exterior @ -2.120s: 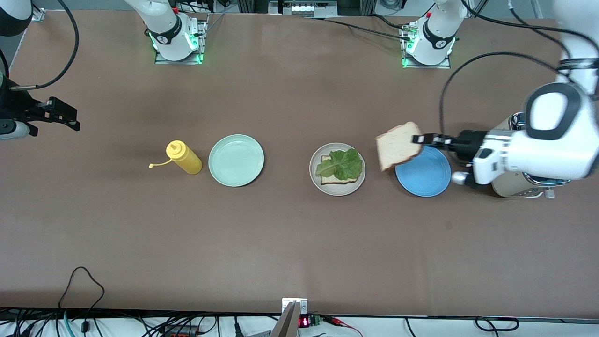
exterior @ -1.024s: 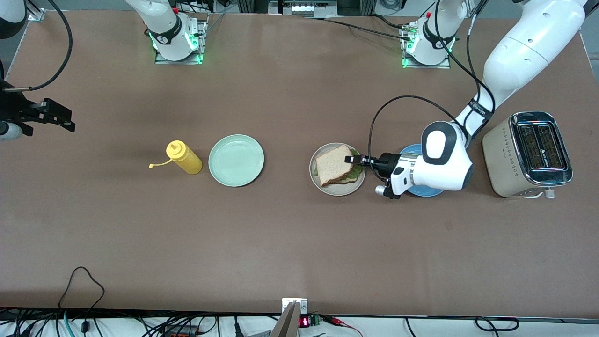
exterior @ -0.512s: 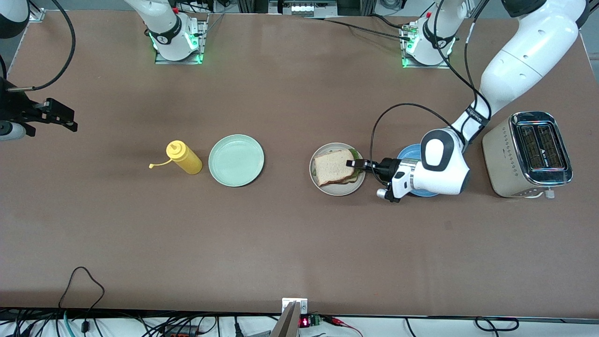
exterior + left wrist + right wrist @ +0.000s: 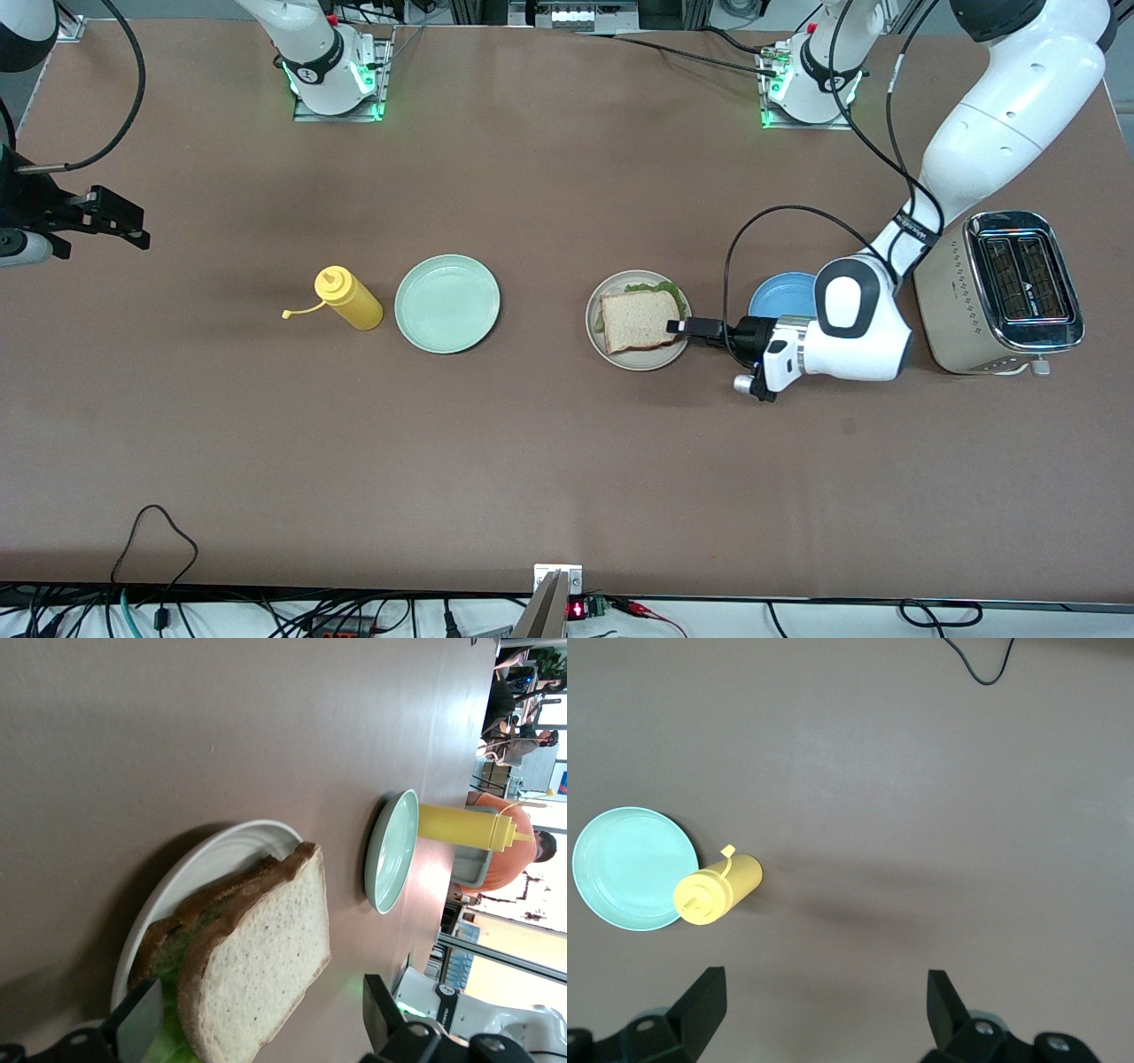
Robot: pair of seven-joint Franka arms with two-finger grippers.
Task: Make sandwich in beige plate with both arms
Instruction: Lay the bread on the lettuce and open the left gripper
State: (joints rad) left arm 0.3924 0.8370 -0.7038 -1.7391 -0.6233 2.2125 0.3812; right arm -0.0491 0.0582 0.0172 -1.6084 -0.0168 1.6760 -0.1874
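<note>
The sandwich (image 4: 640, 321) lies in the beige plate (image 4: 613, 355), its top bread slice (image 4: 257, 970) covering the lettuce (image 4: 657, 288), which shows at the edge farther from the front camera and a little at the edge toward the mint-green plate. The plate's rim stays bare on the side toward the right arm's end of the bench (image 4: 567, 461). Open bench separates it from the mint-green plate (image 4: 446, 304), and the yellow squeeze bottle (image 4: 348, 299) stands just beside that plate. Toward the left arm's end, the blue plate (image 4: 780, 297) sits near the beige one, with the toaster (image 4: 997, 292) past it. A broad clear strip of bench runs nearer the front camera.

The left arm reaches low and level over the blue plate; the left gripper (image 4: 680, 327) is at the beige plate's rim, jaws apart on either side of the sandwich's corner, gripping nothing. The right gripper (image 4: 111, 215) waits high over the right arm's end of the bench, jaws apart and empty.
</note>
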